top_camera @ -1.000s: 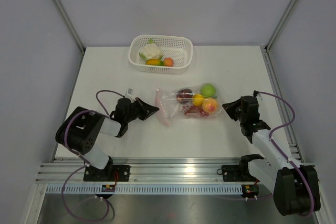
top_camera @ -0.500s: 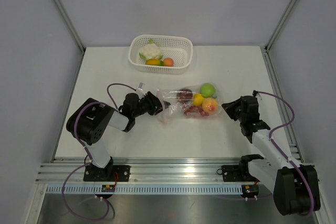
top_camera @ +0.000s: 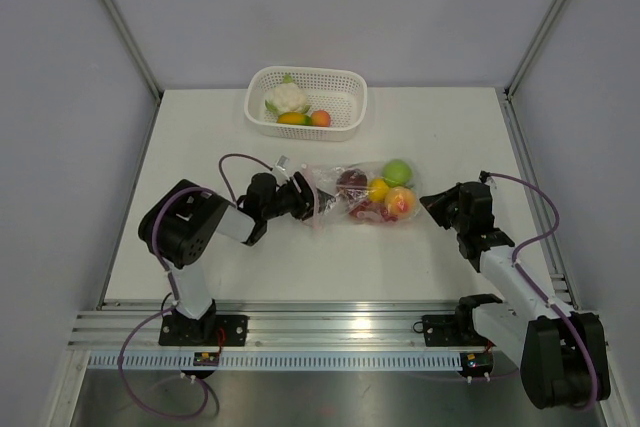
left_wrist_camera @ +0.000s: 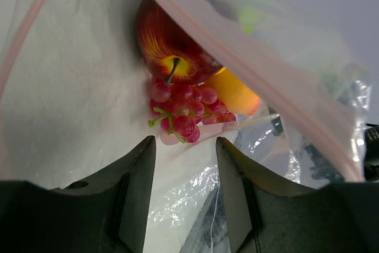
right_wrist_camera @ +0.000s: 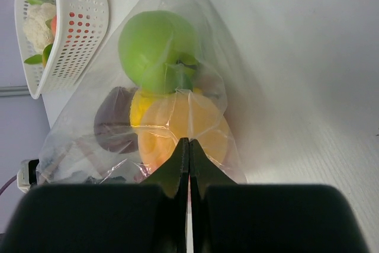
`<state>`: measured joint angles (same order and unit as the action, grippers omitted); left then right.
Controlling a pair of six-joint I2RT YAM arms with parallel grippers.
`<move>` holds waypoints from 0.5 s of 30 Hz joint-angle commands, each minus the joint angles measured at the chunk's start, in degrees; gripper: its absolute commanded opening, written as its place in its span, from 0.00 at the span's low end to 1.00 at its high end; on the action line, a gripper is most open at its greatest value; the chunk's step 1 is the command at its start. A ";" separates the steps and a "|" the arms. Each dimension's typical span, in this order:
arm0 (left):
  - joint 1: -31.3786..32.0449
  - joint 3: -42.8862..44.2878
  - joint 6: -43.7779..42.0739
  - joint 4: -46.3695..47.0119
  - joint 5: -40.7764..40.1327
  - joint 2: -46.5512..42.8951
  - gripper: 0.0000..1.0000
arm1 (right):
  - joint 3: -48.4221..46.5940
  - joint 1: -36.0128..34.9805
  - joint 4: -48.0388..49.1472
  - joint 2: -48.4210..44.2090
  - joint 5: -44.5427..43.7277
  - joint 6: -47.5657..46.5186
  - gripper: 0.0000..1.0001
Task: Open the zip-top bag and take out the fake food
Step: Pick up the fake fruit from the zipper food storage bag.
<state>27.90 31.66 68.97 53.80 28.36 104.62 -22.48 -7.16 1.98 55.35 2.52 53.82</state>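
The left gripper [left_wrist_camera: 185, 141] was open, its fingers spread at the pink-edged mouth of the bag [right_wrist_camera: 100, 81]. The right gripper [right_wrist_camera: 188, 143] was closed at the bag's other end; whether it pinched the film could not be told. The bag lay mid-table [top_camera: 200, 137] between them, holding grapes [left_wrist_camera: 180, 108], a red apple [left_wrist_camera: 169, 45] and a green apple [right_wrist_camera: 157, 48]. Beyond, the basket [top_camera: 345, 112] held a cauliflower [top_camera: 288, 97].

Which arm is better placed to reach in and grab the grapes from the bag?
Left. The left tool, open, sits at the zip-top bag's mouth, grapes straight ahead; the right tool is shut on the bag's far end.
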 commanded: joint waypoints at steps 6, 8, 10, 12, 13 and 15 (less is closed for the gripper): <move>1.72 4.46 -4.72 -2.74 0.38 1.11 0.53 | -0.46 0.21 3.82 0.63 1.78 0.32 0.00; 1.89 5.25 -5.33 -4.39 0.03 1.29 0.53 | -0.46 0.21 3.91 0.63 1.96 0.32 0.00; 1.89 5.87 -6.13 -5.46 -1.54 1.38 0.53 | -0.28 0.21 4.09 0.63 2.05 0.40 0.00; 1.89 5.87 -6.57 -5.11 -3.48 1.38 0.52 | -0.20 0.21 4.35 0.46 2.22 0.49 0.00; 1.89 5.70 -6.57 -4.33 -4.97 1.64 0.50 | -0.11 0.21 4.61 0.46 2.40 0.41 0.00; 2.07 5.17 -5.78 -0.47 -6.47 1.90 0.49 | 0.24 0.21 5.14 0.37 2.75 0.41 0.00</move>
<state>29.54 35.97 64.40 48.16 25.82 105.62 -22.35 -7.16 3.66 56.05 3.86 54.02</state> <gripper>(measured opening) 0.498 0.009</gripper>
